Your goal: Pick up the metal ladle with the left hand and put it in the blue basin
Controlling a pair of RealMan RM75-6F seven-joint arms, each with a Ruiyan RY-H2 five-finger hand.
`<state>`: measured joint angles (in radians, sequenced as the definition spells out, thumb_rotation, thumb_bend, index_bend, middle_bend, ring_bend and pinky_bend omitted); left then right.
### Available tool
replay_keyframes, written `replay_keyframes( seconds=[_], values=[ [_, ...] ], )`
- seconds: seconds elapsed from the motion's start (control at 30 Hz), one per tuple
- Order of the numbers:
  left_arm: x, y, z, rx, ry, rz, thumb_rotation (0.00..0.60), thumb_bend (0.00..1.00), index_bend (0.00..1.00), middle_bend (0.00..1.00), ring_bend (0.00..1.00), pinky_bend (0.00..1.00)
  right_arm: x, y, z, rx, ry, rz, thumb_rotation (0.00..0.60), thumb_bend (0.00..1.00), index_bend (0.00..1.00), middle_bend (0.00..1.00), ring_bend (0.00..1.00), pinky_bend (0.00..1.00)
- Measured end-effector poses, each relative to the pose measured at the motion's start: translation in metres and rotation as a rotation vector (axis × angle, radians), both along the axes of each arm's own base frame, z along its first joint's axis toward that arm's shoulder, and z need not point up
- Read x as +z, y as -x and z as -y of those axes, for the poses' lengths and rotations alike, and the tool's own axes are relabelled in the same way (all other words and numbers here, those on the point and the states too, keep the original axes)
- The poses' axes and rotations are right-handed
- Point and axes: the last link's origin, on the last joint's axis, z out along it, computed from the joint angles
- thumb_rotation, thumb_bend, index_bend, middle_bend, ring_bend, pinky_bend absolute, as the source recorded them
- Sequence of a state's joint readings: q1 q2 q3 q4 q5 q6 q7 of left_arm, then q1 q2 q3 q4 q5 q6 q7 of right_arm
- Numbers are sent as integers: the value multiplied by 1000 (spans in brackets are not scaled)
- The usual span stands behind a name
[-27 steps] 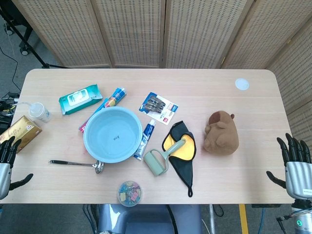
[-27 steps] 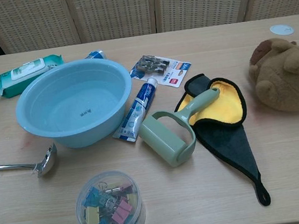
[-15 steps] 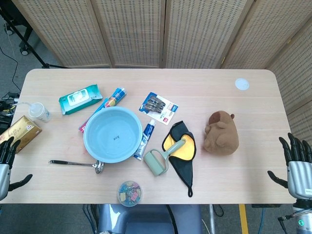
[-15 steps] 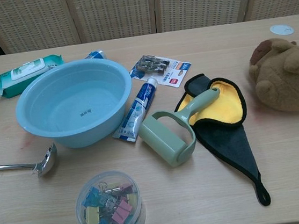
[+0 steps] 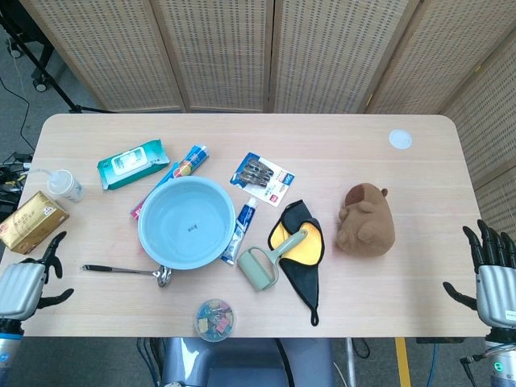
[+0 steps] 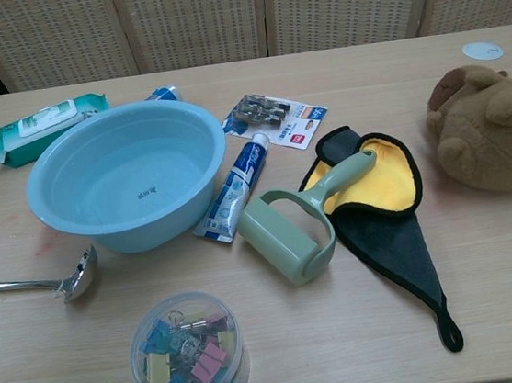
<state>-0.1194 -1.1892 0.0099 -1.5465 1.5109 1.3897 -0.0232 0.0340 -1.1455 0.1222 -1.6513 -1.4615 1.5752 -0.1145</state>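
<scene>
Desk carrying the empty blue basin, with the metal ladle lying untouched just beside its near rim, while the left hand is hovering open and empty near the handle end; pickup and placement remaining.

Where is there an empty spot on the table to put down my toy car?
Bare wood lies behind the plush toy, toward the white disc, and along the front edge between the black cloth and the right hand. It is crowded around the blue basin: ladle, toothpaste, lint roller, clip tub.
</scene>
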Motion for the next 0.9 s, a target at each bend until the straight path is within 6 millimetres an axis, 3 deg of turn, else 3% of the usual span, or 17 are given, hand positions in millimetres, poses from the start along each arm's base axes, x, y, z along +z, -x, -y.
replay_keyframes(
  seconds=[0.2, 0.5, 0.9],
  values=[
    [-16, 3, -21, -1, 94, -14, 600, 26, 24, 923, 941, 917, -2, 0, 0, -2, -9, 3, 600, 0, 72, 0, 0, 0],
    [-29, 20, -46, 96, 154, 15, 600, 143, 382, 960, 956, 923, -2, -1, -1, -4, -14, 15, 600, 0, 71, 0, 0, 0],
    [-50, 42, -60, 200, 162, 13, 600, 304, 465, 962, 956, 923, -2, -3, -2, -9, -25, 36, 600, 0, 57, 0, 0, 0]
  ],
)
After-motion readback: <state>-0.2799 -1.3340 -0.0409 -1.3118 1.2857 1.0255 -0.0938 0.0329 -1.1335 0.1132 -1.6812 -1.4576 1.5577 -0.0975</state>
